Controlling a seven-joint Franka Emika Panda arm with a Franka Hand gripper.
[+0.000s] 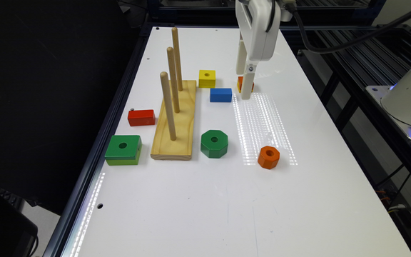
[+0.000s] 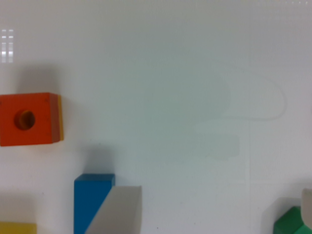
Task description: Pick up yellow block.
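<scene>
The gripper (image 1: 245,93) hangs low over the white table (image 1: 205,200), its fingers spread wide in the wrist view with only bare table between them, holding nothing. It half hides a small orange block (image 1: 240,82) behind it. The yellow block (image 1: 207,78) sits apart by the peg board (image 1: 175,119), just beyond the blue block (image 1: 221,95); the wrist view crops it to a sliver (image 2: 17,228).

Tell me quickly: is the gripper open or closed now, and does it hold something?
Gripper: open, holding nothing; it hangs above the table, beside the blue block.
</scene>
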